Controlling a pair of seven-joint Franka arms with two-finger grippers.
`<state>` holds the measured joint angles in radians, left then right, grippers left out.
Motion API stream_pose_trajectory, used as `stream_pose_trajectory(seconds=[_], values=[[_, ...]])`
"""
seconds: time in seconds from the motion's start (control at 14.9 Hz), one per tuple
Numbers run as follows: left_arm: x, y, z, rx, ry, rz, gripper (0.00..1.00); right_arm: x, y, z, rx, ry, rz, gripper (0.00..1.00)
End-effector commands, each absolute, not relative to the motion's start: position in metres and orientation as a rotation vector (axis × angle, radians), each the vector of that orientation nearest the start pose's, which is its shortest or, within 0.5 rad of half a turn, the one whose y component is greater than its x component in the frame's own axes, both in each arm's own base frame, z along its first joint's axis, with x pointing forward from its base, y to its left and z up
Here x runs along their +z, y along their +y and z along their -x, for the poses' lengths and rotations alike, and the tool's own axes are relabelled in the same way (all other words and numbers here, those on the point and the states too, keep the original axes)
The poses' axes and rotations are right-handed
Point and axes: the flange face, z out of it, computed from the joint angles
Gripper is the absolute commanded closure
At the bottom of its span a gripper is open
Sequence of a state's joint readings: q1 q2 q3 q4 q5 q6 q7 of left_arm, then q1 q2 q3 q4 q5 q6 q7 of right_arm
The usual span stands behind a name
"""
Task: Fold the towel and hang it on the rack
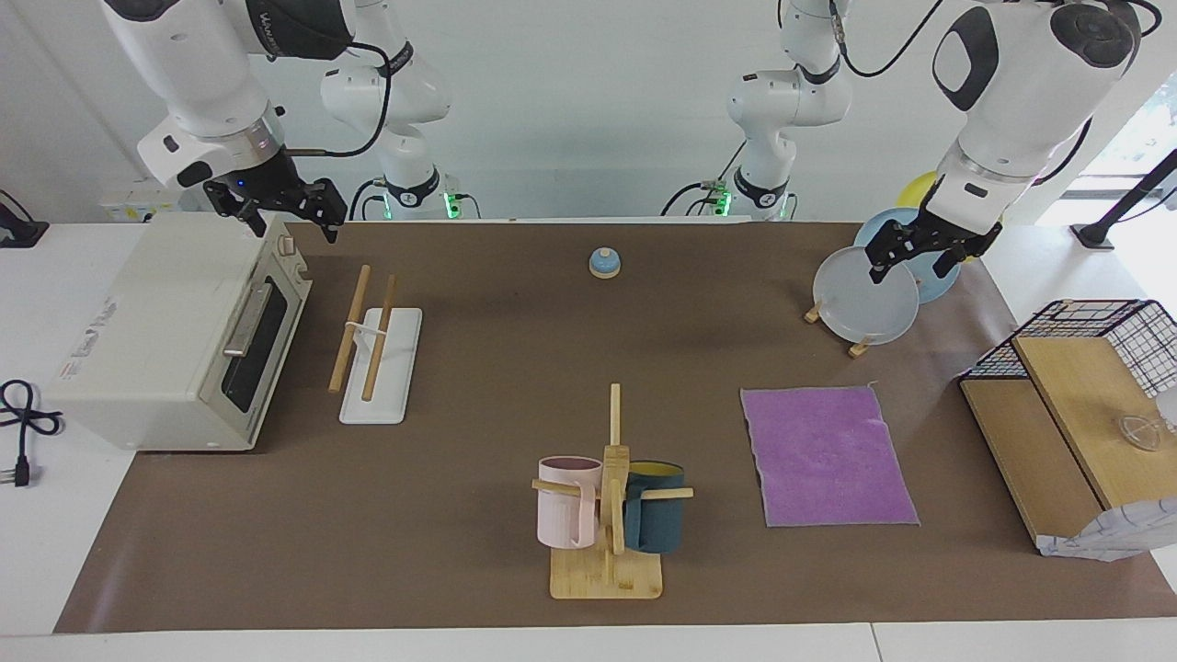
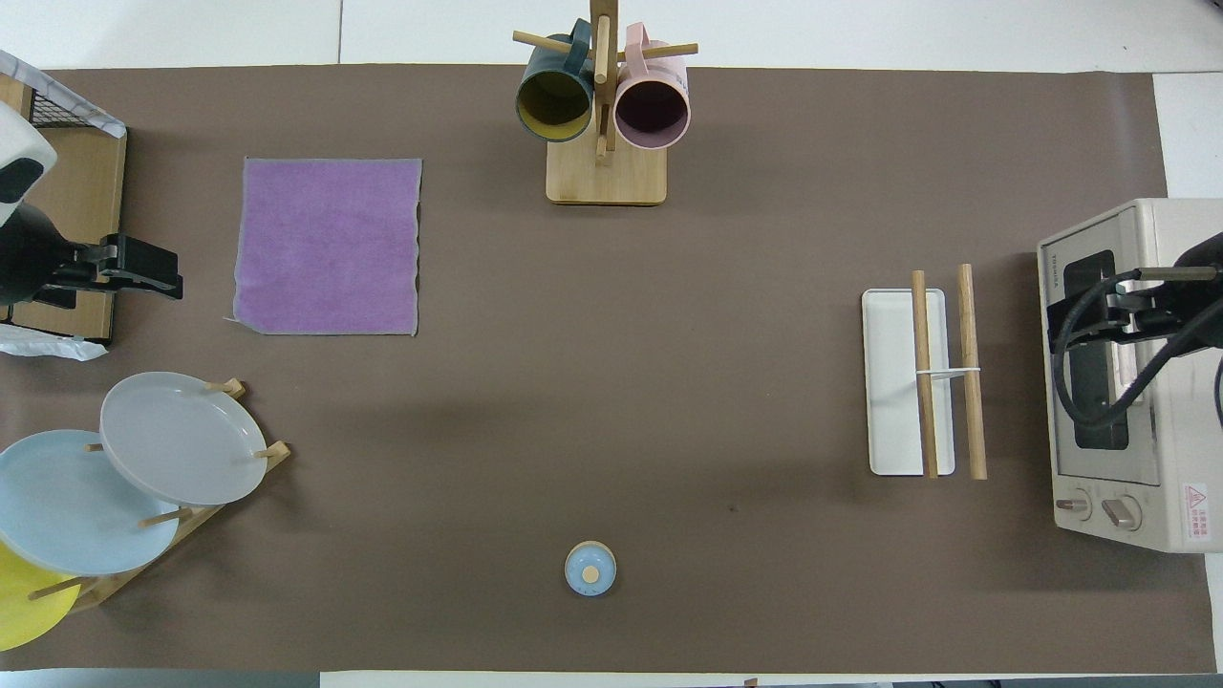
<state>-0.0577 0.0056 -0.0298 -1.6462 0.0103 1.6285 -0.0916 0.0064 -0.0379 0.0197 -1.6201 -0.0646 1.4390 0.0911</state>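
Brown matting covers your table from end to end, with white wall at the robots' side. You have the towel lying flat and unfolded on it, purple face up, toward the left arm's end of the table and farther from the robots than the plate stand. Your rack sits well apart from it toward the right arm's end: two pale wooden rods on a white wire support over a flat white base, with nothing draped on them, just beside the front of the toaster oven. Between towel and rack, and farther from the robots than either, you see the bamboo mug stand carrying a pink mug and a dark teal mug. A small blue bell stands mid-table, nearer to the robots. Your left gripper hangs raised near the towel, farther from the robots than the grey plate on the plate stand, a light blue plate and a yellow one stacked alongside; its fingers stand spread and hold nothing. Your right gripper hangs over the toaster oven's top edge, fingers likewise spread apart and holding nothing. At the left arm's end of the table you also have a wooden shelf with a black wire basket on it. Both arms wait clear of the towel.
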Motion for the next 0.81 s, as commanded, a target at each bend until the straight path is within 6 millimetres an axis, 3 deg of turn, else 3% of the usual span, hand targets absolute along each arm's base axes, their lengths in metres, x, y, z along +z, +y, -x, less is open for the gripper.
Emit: stream_pose_trajectory(seconds=[0.0,0.74], values=[[0.596,-0.045,-0.554,0.029,0.000,3.140,0.00,0.612,0.004,-0.524,0.238,0.102,3.198,0.00],[0.584,-0.048,-0.541,0.098,0.000,3.132,0.00,0.612,0.004,-0.524,0.238,0.102,3.200,0.00]])
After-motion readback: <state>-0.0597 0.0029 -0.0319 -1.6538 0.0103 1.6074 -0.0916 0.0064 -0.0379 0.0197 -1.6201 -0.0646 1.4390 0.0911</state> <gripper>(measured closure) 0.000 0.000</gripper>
